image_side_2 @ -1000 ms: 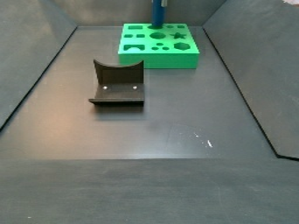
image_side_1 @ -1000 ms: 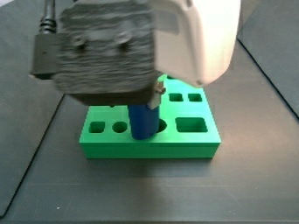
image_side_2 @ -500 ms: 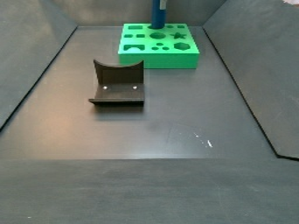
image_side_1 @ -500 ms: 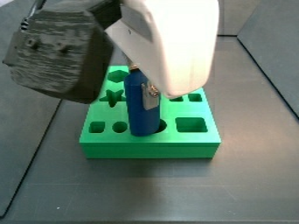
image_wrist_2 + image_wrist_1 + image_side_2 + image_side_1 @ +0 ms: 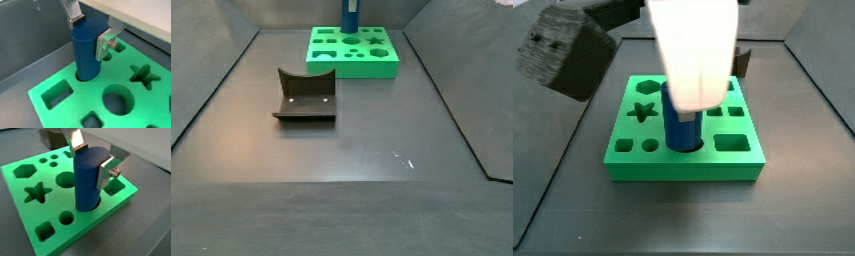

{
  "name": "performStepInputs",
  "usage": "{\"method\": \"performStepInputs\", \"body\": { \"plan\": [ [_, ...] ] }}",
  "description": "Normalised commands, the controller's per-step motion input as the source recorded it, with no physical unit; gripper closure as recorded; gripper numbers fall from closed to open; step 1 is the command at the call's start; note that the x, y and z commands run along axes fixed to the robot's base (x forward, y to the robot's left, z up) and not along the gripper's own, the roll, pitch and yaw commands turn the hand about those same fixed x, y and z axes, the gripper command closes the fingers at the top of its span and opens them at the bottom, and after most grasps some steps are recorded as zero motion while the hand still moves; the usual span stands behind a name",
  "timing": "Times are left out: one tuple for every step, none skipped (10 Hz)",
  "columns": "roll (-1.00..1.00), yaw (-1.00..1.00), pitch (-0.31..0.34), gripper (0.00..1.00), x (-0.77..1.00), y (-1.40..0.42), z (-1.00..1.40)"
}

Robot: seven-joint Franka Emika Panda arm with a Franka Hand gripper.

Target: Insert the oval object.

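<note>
Spreading wide and dark, the counter [image 5: 345,170] is giving plenty of open room around everything, with the fixture [image 5: 305,97] standing well apart from the work, out toward seven o'clock of the green block [image 5: 354,50] in a side view. That block is sitting at the counter's far end, its shaped holes facing up. Rising upright over one hole near the block's edge, the oval object [image 5: 89,178] is keeping its long axis vertical, its lower end just at the mouth of the opening, all of its length showing above. Straddling its top, the claw [image 5: 92,154] is standing directly over it, both finger plates [image 5: 105,44] seeming to press its upper sides in both wrist views, so the grip looks closed on the peg. By my judgement, the move ahead is turning on straight-down travel: peg axis and hole appear lined up, neighbouring holes lying just beside.
</note>
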Motion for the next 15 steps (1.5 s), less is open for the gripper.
{"method": "performStepInputs", "body": {
  "plan": [
    [0.01,-0.87,-0.006,1.0,0.03,-0.29,-0.45],
    [0.08,-0.63,0.101,1.0,0.23,-0.12,-0.48],
    [0.08,-0.41,0.127,1.0,0.09,0.0,-0.61],
    [0.11,-0.12,0.083,1.0,0.0,0.12,-0.6],
    [0.1,-0.05,0.064,1.0,0.01,0.18,-0.5],
    [0.07,0.0,0.0,1.0,-0.02,0.26,-0.44],
    [0.04,0.0,0.0,1.0,0.0,0.16,-0.44],
    [0.02,0.0,0.01,1.0,0.15,0.0,-0.54],
    [0.0,0.0,-0.046,1.0,0.0,0.0,-0.48],
    [0.0,0.0,-0.127,1.0,-0.15,0.0,-0.35],
    [0.0,0.0,-0.14,1.0,-0.19,0.0,-0.29],
    [-0.01,0.0,-0.079,1.0,-0.11,0.0,-0.31],
    [-0.07,0.0,-0.061,1.0,-0.07,0.0,-0.31],
    [-0.1,0.0,-0.003,1.0,0.0,0.0,-0.45],
    [-0.15,0.0,-0.013,1.0,0.0,0.0,-0.85]
  ]
}}
